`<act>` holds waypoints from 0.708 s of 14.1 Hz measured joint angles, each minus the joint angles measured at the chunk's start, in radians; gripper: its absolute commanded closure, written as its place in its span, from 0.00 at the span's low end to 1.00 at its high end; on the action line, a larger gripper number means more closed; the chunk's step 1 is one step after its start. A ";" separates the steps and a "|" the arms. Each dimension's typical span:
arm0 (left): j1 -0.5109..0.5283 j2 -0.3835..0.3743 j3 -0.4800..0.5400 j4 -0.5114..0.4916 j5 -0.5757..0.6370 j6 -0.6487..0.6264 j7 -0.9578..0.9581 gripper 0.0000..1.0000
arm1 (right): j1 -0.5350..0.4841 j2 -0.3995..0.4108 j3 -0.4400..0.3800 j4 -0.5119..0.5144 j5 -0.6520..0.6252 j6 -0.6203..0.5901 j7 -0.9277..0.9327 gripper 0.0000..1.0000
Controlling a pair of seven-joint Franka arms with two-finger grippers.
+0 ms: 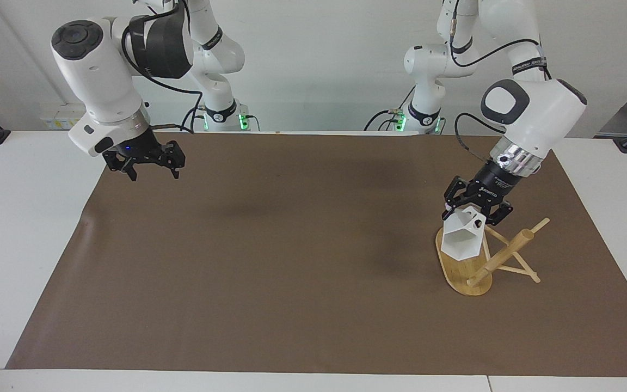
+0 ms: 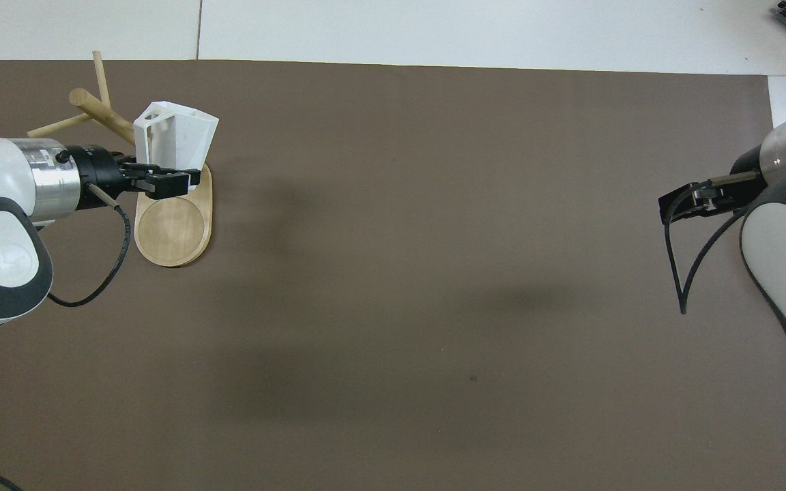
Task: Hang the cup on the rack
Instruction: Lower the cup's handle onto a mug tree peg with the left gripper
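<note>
Brown mat over a white table, white wall at the robots' end. Left gripper tilted downward over the rack, clenched on the cup. Cup held just below the fingertips, tipped, hexagonal rim facing down toward the rack's oval base, handle with round hole up beside the fingers; whether touching a peg, cannot tell. Rack directly beneath this gripper, at the left arm's end of the table, central post leaning away from the gripper toward the table's edge, thin pegs crossing it. Right gripper waiting in the air over the mat's corner at the right arm's end, well apart from cup and rack, fingers spread, nothing between them.
</note>
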State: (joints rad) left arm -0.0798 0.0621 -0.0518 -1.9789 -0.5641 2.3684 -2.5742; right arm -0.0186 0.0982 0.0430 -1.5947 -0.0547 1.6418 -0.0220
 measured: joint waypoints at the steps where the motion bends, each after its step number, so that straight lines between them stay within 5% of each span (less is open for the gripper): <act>1: 0.000 0.005 0.000 0.000 0.000 0.009 -0.002 1.00 | 0.001 0.000 0.001 0.000 0.000 -0.001 0.020 0.00; 10: 0.001 0.016 0.000 0.000 0.002 0.051 -0.066 1.00 | 0.004 -0.002 0.000 0.000 0.000 0.003 0.038 0.00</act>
State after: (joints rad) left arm -0.0792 0.0780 -0.0517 -1.9790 -0.5623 2.4189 -2.6400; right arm -0.0150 0.0964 0.0426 -1.5947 -0.0547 1.6452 0.0164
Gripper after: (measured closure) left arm 0.273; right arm 0.000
